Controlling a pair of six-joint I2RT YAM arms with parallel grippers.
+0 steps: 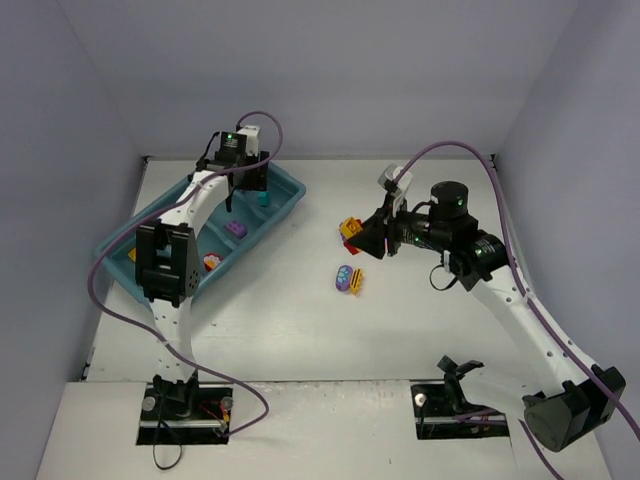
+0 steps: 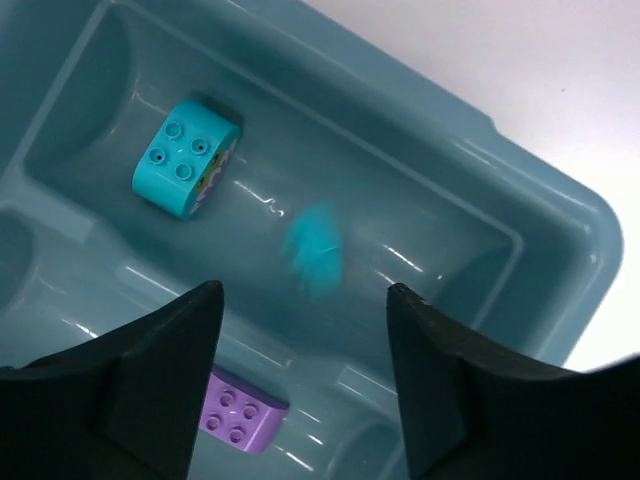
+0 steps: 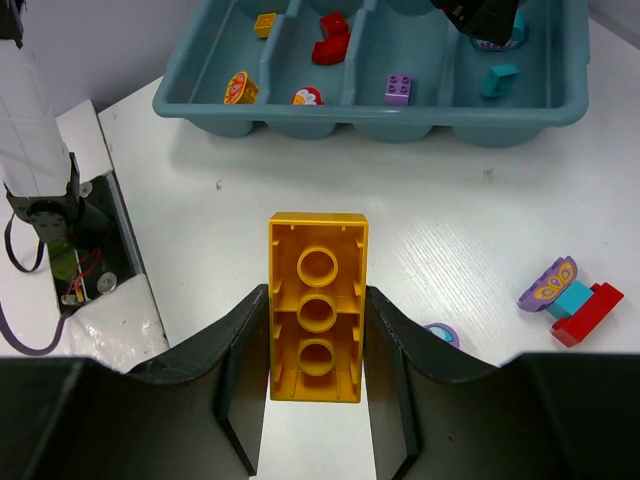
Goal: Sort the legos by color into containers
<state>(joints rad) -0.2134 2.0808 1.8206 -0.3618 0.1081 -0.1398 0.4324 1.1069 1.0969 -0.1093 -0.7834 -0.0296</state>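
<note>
Hanging over the end compartment of the tray [image 2: 540, 190], the left gripper [image 2: 303, 292] is recorded with jaws apart and empty. A blurred teal brick [image 2: 315, 258] is seen directly below them, a second teal brick [image 2: 185, 158] lying beyond one finger. The right gripper [image 3: 315, 300] is clamped on an orange-yellow brick [image 3: 318, 250] above the table [image 3: 500, 230].

A white table [image 1: 300, 310] with a matte top stands closed in on three sides. A pale lavender-grey back wall [image 1: 320, 70], left wall [image 1: 50, 180] and right wall [image 1: 590, 130] rise from its edges, all bare. The light is soft and even, casting only faint shadows.
</note>
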